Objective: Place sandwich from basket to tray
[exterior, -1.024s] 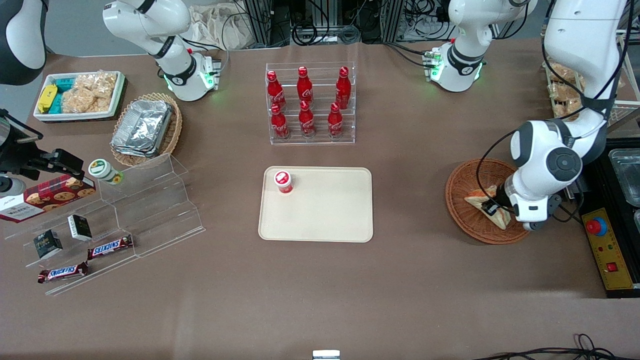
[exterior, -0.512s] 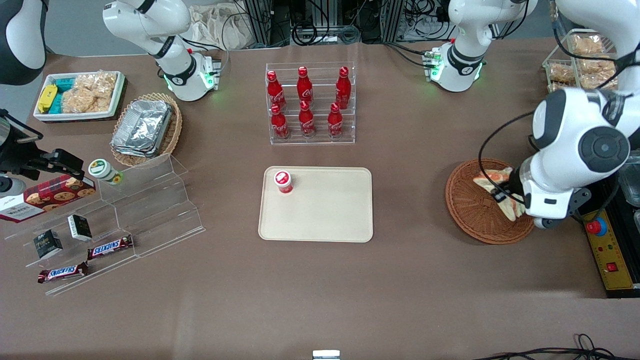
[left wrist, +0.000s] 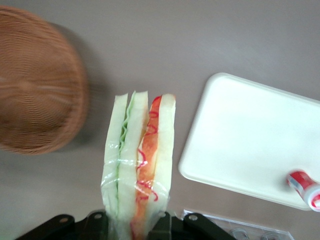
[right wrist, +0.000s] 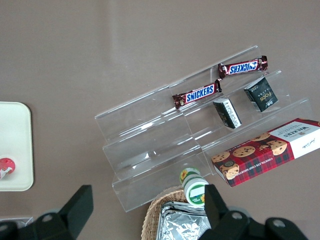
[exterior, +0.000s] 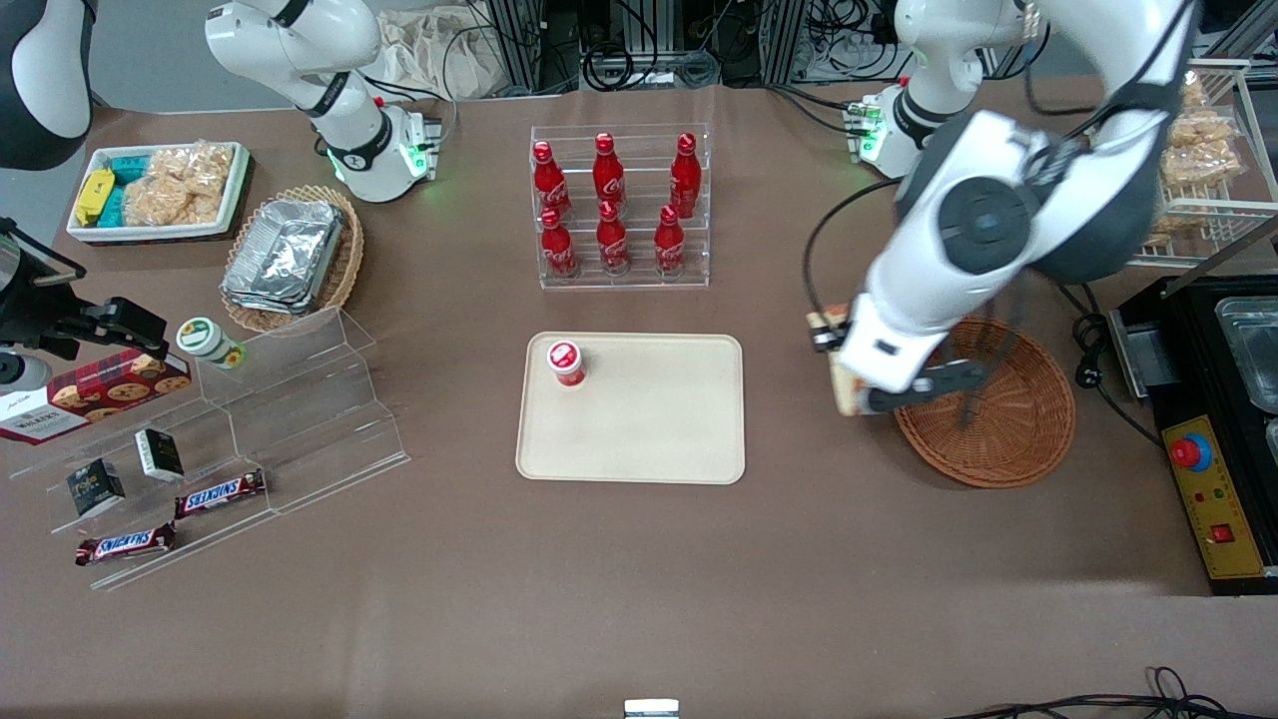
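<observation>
The sandwich [left wrist: 139, 165] is held clamped between the closed fingers of the gripper [left wrist: 135, 222], carried clear of the basket [exterior: 998, 419] so it can be lowered onto the tray [exterior: 659, 439].

The basket [exterior: 1008, 419] is rough woven wicker. The tray [exterior: 639, 429] looks like smooth matt plastic. Glossy clear film wraps the sandwich [left wrist: 137, 170], held in the gripper [left wrist: 134, 222].

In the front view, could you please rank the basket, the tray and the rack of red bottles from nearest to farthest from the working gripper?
The gripper, shut on the sandwich, hangs between basket and tray.
1. The basket: right beside it, toward the working arm's end.
2. The tray: toward the parked arm's end.
3. The rack of red bottles: farthest, farther from the camera than the tray.
</observation>
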